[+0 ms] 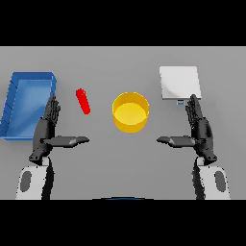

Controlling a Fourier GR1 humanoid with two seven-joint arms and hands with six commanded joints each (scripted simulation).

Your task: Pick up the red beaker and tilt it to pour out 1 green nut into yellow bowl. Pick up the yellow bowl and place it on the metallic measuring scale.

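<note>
Grey table (120, 158) fills the head view, plain surface, nothing else behind it. Blue tray (13, 103) sits far left. Red beaker (83, 101) lies near it, just right of the tray's edge, looks tipped or slanted rather than standing; can't tell for sure. No green nut visible anywhere; too small or hidden inside the beaker. Yellow bowl (130, 112) stands upright at centre, looks empty. Metallic measuring scale (179, 82) is a pale square plate at upper right, well apart from the bowl, small bluish tab on its near edge.

Left hand (46, 129) hovers low left, fingers straight and pointing away, thumb stuck out sideways toward centre, holding nothing. Right hand (201, 129) mirrors it on the right, just below the scale, same flat open pose, empty.

Step judgement: start of the task, nothing grasped, pour not yet done. Beaker is nearest the left hand, so next move likely calls for that hand to reach forward and right, wrap the beaker, lift, then tilt carefully over the bowl so only one nut drops. Thin slanted beaker may roll on contact.

Labels or writing: none readable on scale, tray, bowl or beaker.
</note>
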